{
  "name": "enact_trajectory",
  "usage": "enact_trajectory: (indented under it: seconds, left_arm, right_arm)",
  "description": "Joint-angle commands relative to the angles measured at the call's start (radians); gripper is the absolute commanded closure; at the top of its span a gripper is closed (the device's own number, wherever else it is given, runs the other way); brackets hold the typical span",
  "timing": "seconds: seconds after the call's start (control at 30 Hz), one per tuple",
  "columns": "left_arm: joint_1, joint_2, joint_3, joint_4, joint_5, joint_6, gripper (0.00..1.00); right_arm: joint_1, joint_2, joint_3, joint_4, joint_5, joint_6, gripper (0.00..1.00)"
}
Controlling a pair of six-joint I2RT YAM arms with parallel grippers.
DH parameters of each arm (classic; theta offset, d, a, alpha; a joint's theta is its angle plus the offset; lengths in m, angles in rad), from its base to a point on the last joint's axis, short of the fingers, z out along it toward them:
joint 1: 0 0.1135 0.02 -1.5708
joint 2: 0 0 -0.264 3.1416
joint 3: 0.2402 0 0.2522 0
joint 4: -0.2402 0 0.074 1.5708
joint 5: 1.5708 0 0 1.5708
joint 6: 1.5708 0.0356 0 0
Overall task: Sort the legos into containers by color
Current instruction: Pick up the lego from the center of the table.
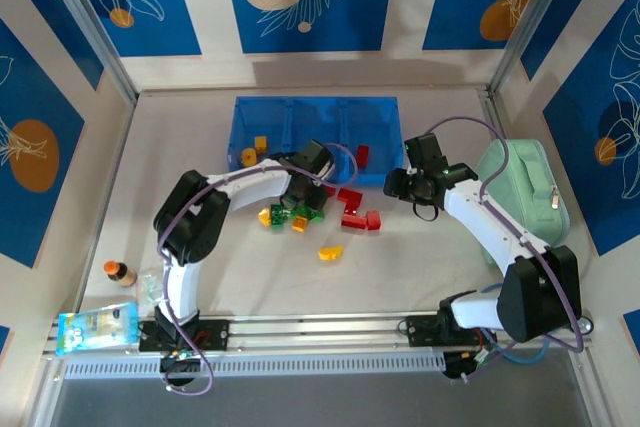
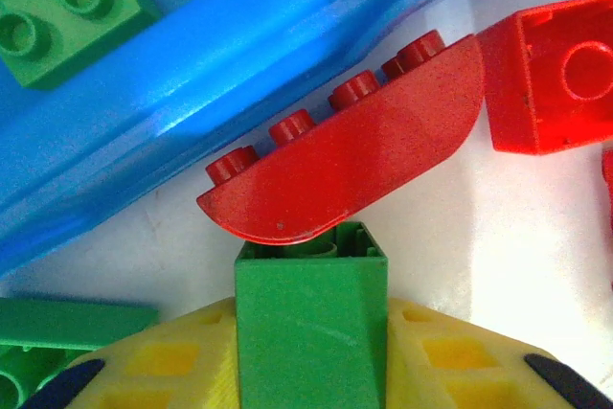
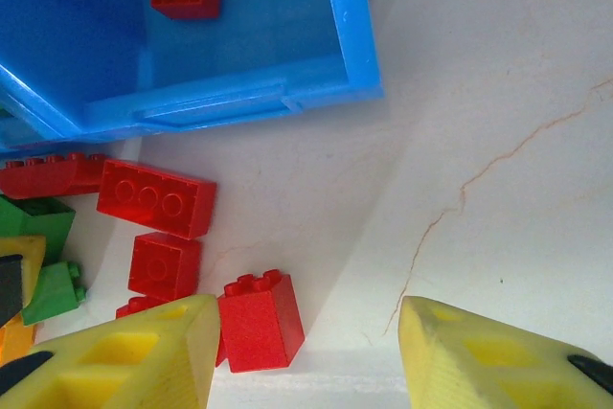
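The blue tray (image 1: 315, 107) lies at the back centre. It holds yellow-orange bricks (image 1: 255, 147) in its left compartment and a red brick (image 1: 362, 155) in its right one. My left gripper (image 2: 311, 366) is shut on a green brick (image 2: 311, 284), just in front of the tray wall (image 2: 192, 83). A curved red brick (image 2: 354, 150) lies across the green brick's far end. Another green brick (image 2: 57, 7) sits inside the tray. My right gripper (image 3: 306, 352) is open over the table, with a red brick (image 3: 261, 321) beside its left finger (image 3: 124, 352).
Loose red bricks (image 1: 352, 209), green bricks (image 1: 290, 215) and an orange brick (image 1: 330, 253) lie in front of the tray. A mint-green case (image 1: 525, 192) sits at the right. A small bottle (image 1: 120, 272) and a packet (image 1: 97, 327) lie at the near left.
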Motion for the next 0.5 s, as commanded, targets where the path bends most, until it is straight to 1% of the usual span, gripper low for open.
enact_trajectory:
  seconds: [0.0,0.13,0.23,0.3,0.47]
  left_arm:
    - [-0.007,-0.05,0.028,-0.057,-0.022,-0.003,0.66]
    - [0.002,-0.117,0.076,-0.07,-0.028,0.001,0.67]
    - [0.031,-0.127,0.148,-0.089,-0.031,0.001,0.67]
    - [0.055,-0.115,0.196,-0.096,-0.037,0.001,0.68]
    - [0.113,-0.024,0.35,-0.144,-0.042,-0.011,0.67]
  right_arm:
    - [-0.004,-0.042,-0.02,0.005,-0.018,0.016,0.48]
    - [-0.006,-0.052,-0.032,0.008,-0.016,0.018,0.48]
    - [-0.007,-0.05,-0.038,0.011,-0.025,0.023,0.48]
    - [-0.005,-0.053,-0.044,0.013,-0.03,0.028,0.49]
    - [0.008,-0.062,-0.061,0.015,-0.041,0.036,0.49]
